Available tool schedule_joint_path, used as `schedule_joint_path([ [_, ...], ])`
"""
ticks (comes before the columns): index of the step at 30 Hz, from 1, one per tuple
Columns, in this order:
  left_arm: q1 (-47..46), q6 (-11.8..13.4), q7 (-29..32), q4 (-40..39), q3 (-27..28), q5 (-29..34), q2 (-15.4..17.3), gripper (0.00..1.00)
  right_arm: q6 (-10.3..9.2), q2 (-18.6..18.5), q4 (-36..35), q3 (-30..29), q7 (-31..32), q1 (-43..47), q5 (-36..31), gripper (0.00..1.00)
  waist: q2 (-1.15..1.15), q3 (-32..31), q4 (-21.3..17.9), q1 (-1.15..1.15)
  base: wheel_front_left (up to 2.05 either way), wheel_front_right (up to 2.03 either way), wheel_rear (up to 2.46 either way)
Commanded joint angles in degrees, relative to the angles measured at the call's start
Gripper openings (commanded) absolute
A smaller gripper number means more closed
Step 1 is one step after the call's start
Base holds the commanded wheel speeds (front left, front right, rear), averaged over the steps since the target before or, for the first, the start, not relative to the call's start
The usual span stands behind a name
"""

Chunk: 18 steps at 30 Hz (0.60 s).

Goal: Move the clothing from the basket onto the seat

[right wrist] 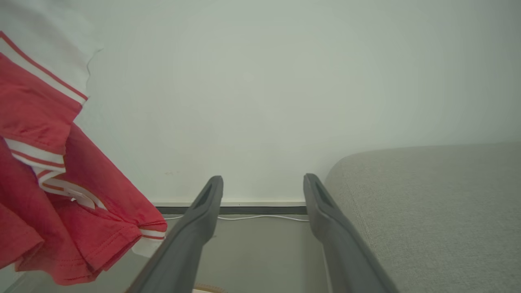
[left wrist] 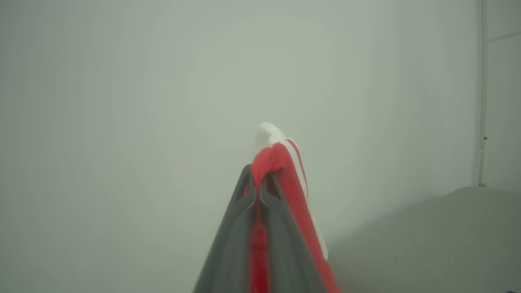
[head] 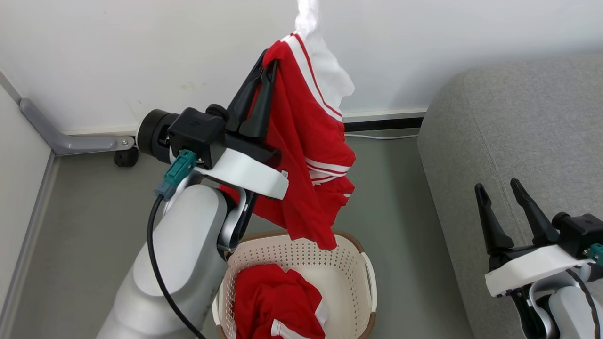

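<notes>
Floor (head: 400,245): smooth, grey-green, meeting a white wall. Standing directly on it, below the left pincer (head: 267,63), is the basket (head: 282,256): cream, perforated, brown-rimmed, upright. Red clothing (head: 273,296) lies crumpled inside it. The sofa (head: 518,132), grey fabric, sits on the floor beside and beyond the right pincer (head: 498,186), with a strip of bare floor between it and the basket. Left of the left pincer, a black caster (head: 126,158) under a grey metal leg (head: 70,139) touches the floor at the wall. A white cable (head: 381,137) runs along the skirting between the two pincers.
</notes>
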Motion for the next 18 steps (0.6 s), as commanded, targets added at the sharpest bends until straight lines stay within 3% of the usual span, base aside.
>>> schedule_joint_path([
  [1,-3.3,0.15,-0.13,-1.77,1.06,-0.16,0.75,0.0,0.23,-0.37,-1.26,1.15,-0.35,-0.1,-0.45,1.0,0.0,0.09,-0.04,0.0,0.0,0.0,0.0],
  [10,-4.59,1.31,-0.29,-1.64,-1.31,-2.07,0.75,0.0,0.23,-1.49,-5.4,9.03,-0.35,-2.12,2.67,1.0,0.0,0.5,-0.04,0.0,0.0,0.0,0.0],
  [18,-5.58,2.32,-0.5,-1.69,-3.91,-3.57,0.74,0.0,0.23,-4.91,-9.17,21.69,-0.35,-6.94,8.78,1.0,0.0,1.07,0.45,0.0,0.0,0.0,0.0],
])
